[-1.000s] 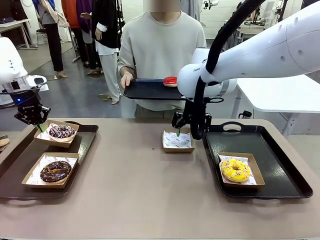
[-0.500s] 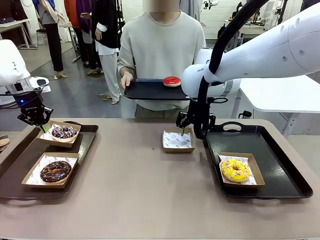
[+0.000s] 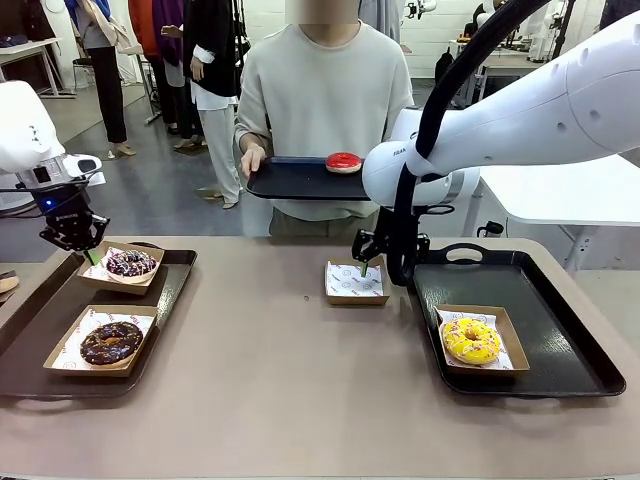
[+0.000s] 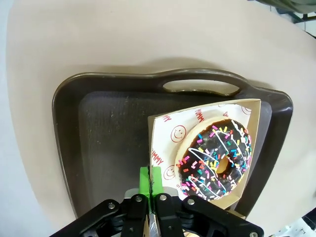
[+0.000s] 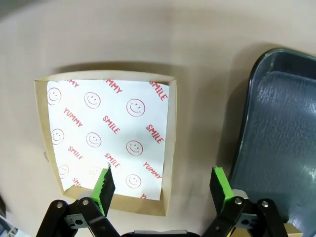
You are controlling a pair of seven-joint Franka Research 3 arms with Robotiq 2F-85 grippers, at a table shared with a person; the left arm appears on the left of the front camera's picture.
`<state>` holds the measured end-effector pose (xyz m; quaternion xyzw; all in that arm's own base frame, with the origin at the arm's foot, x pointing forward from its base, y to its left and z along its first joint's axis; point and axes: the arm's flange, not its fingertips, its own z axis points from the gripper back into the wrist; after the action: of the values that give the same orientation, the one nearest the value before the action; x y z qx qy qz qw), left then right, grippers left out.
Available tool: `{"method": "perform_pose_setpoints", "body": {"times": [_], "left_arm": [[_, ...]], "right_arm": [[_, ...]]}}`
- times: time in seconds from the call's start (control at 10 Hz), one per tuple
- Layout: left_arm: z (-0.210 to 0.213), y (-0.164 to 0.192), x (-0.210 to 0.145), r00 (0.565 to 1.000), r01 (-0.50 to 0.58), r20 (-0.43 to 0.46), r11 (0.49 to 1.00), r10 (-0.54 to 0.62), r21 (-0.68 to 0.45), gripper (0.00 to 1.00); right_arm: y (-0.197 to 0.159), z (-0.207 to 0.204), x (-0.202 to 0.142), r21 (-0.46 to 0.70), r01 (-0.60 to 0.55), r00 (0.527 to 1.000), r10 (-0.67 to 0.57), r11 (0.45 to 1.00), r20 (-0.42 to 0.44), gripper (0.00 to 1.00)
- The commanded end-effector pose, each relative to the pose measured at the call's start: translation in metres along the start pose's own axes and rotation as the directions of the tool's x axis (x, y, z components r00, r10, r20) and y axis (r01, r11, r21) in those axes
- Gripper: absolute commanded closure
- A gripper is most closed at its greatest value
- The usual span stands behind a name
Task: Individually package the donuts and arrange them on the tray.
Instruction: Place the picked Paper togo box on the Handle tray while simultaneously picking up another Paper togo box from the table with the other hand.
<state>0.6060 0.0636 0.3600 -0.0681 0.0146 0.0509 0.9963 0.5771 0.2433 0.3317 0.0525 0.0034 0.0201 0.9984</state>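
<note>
The left pincer is clamped on the box edge beside the sprinkled donut; the right pincer gapes empty. Donuts are soft with smearable glaze; lifting by the cardboard is advised.

Front camera faces the person across the table; both wrist cameras look closely down onto it.

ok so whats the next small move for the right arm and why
Probably grip the edge of the box below: the right gripper hangs open over an empty paper-lined box, and the red donut on the person's tray is the one not boxed.
</note>
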Motion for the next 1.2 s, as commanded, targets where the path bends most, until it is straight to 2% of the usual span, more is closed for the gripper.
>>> {"method": "perform_pose_setpoints", "body": {"times": [0.0, 0.3, 0.4, 0.5, 0.6, 0.7, 0.9, 1.0, 1.1], "left_arm": [[-0.004, 0.0, 0.009, 1.0, 0.002, 0.017, 1.0, -0.002, 0.001, 0.99], [-0.007, -0.001, 0.009, 0.999, 0.041, 0.02, 0.999, -0.042, 0.023, 0.99], [-0.006, 0.0, 0.008, 0.999, 0.047, 0.023, 0.998, -0.048, 0.031, 0.67], [-0.003, 0.0, 0.005, 0.998, 0.054, 0.027, 0.998, -0.055, 0.04, 0.4], [-0.002, 0.0, 0.004, 0.998, 0.054, 0.024, 0.997, -0.055, 0.047, 0.08], [-0.002, 0.001, 0.004, 0.998, 0.054, 0.022, 0.997, -0.056, 0.063, 0.0], [-0.001, 0.001, 0.002, 0.998, 0.06, 0.016, 0.995, -0.062, 0.079, 0.0], [0.0, 0.001, 0.001, 0.998, 0.065, 0.017, 0.994, -0.066, 0.086, 0.09], [0.0, 0.001, 0.0, 0.997, 0.068, 0.015, 0.994, -0.069, 0.089, 0.0]], "right_arm": [[-0.003, -0.006, 0.001, 0.047, -0.016, 1.0, 0.015, 0.999, 0.013, 0.0], [-0.002, -0.008, 0.001, 0.043, -0.021, 1.0, 0.021, 0.999, 0.008, 0.0], [-0.002, -0.007, 0.001, 0.044, -0.029, 1.0, 0.029, 0.999, 0.008, 0.25], [0.0, -0.007, 0.001, 0.043, -0.035, 0.999, 0.034, 0.998, 0.008, 0.59], [0.0, -0.007, 0.001, 0.043, -0.032, 0.999, 0.032, 0.999, 0.007, 0.84], [0.0, -0.007, 0.001, 0.041, -0.031, 0.999, 0.031, 0.999, 0.008, 1.0], [-0.001, -0.006, 0.001, 0.041, -0.025, 1.0, 0.025, 0.999, 0.011, 1.0], [-0.001, -0.006, 0.002, 0.042, -0.025, 1.0, 0.025, 0.999, 0.013, 0.98], [-0.001, -0.006, 0.001, 0.042, -0.024, 1.0, 0.024, 0.999, 0.014, 1.0]]}}
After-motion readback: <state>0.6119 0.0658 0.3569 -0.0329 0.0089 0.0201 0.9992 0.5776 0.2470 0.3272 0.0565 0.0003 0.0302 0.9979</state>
